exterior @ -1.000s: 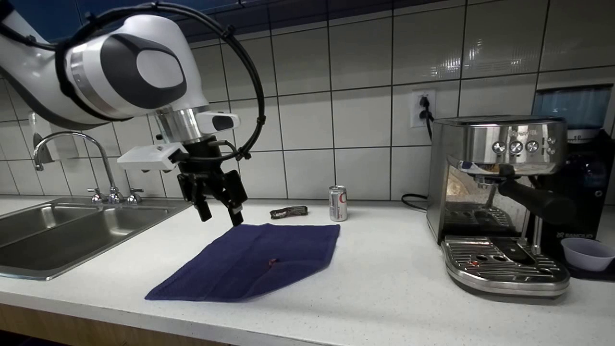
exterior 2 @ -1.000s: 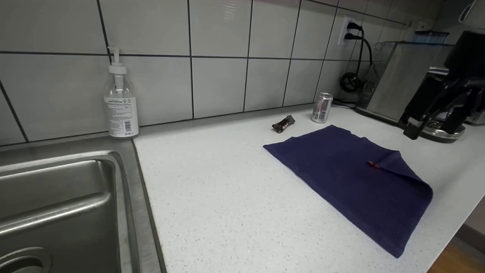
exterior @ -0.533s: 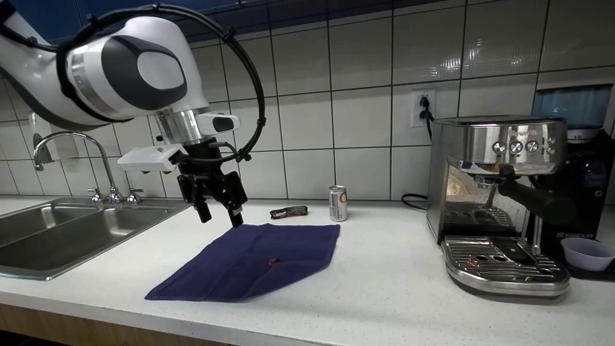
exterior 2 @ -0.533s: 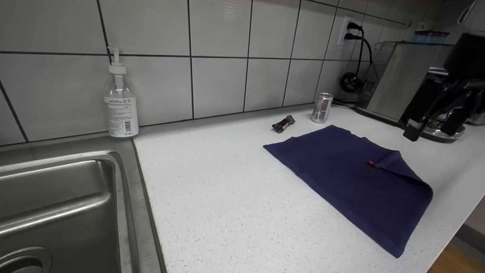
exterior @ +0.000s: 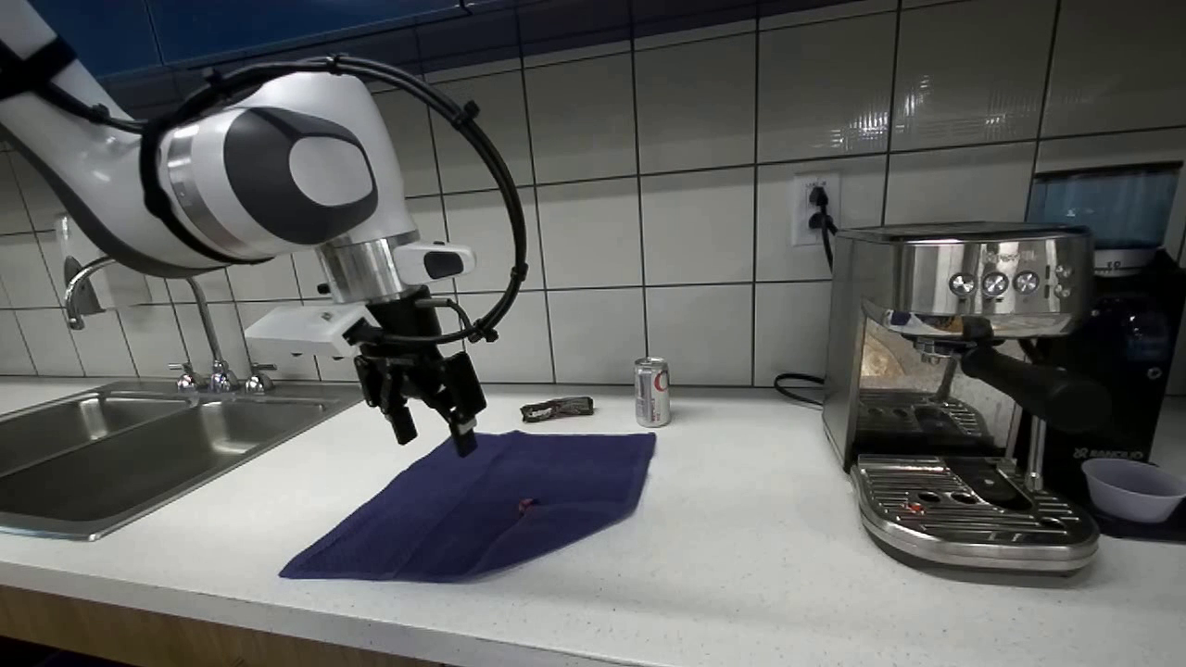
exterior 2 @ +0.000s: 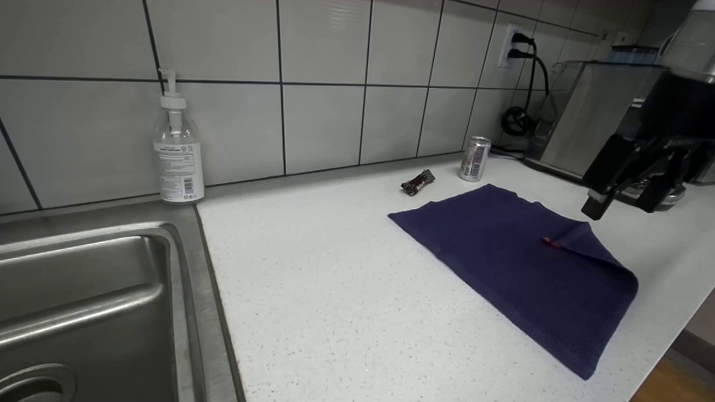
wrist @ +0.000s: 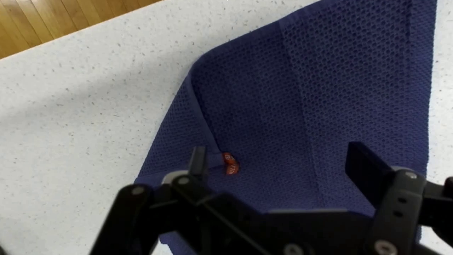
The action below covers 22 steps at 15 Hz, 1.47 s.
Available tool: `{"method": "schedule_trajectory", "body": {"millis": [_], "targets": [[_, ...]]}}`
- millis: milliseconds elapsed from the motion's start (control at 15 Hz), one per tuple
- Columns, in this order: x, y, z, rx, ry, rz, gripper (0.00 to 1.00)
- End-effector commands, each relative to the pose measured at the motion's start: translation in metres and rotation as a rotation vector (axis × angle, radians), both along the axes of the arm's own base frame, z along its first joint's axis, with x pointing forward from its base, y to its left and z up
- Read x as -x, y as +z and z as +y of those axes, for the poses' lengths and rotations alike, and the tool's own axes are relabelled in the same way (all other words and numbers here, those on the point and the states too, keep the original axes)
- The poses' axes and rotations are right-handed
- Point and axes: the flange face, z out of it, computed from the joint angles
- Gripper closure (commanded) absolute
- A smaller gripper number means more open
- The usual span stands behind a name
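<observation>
A dark blue cloth (exterior: 491, 482) lies on the white counter with one corner folded over, and that fold shows best in the wrist view on the cloth (wrist: 339, 106). A small red tag (wrist: 231, 163) sticks out at the fold's tip; in an exterior view the tag (exterior 2: 551, 242) is a small dark red spot. Above the cloth hangs my gripper (exterior: 435, 441), tilted, its fingers apart and touching nothing. In the wrist view the gripper (wrist: 277, 156) stands open, with only cloth visible below the gap; the tag appears near the left finger.
Behind the cloth are a silver can (exterior: 651, 393), upright, and a dark wrapped bar (exterior: 557, 409). A steel coffee machine (exterior: 973, 278) stands to one side with a pale bowl (exterior: 1132, 489). Opposite are a sink (exterior 2: 190, 312) and a pump bottle (exterior 2: 180, 162) against the tiled wall.
Over the last half second my gripper has come lower, shifting slightly right in one exterior picture and slightly left in another. Its fingers stay apart. Cloth, can and bar have not moved.
</observation>
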Motion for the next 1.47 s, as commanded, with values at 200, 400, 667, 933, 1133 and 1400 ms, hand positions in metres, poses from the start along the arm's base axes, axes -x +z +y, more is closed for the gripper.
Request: {"method": "schedule_trajectory", "body": {"millis": [200, 400, 667, 933, 1133, 1400], "targets": [[-0.012, -0.021, -0.014, 0.019, -0.023, 0.005, 0.0], [-0.013, -0.031, -0.021, 0.038, -0.032, 0.018, 0.0], [-0.014, -0.045, -0.028, 0.062, -0.048, 0.043, 0.0], [-0.011, -0.056, -0.034, 0.088, -0.065, 0.07, 0.0], [-0.009, -0.065, -0.04, 0.107, -0.078, 0.09, 0.0], [-0.006, -0.077, -0.047, 0.115, -0.108, 0.113, 0.0]]}}
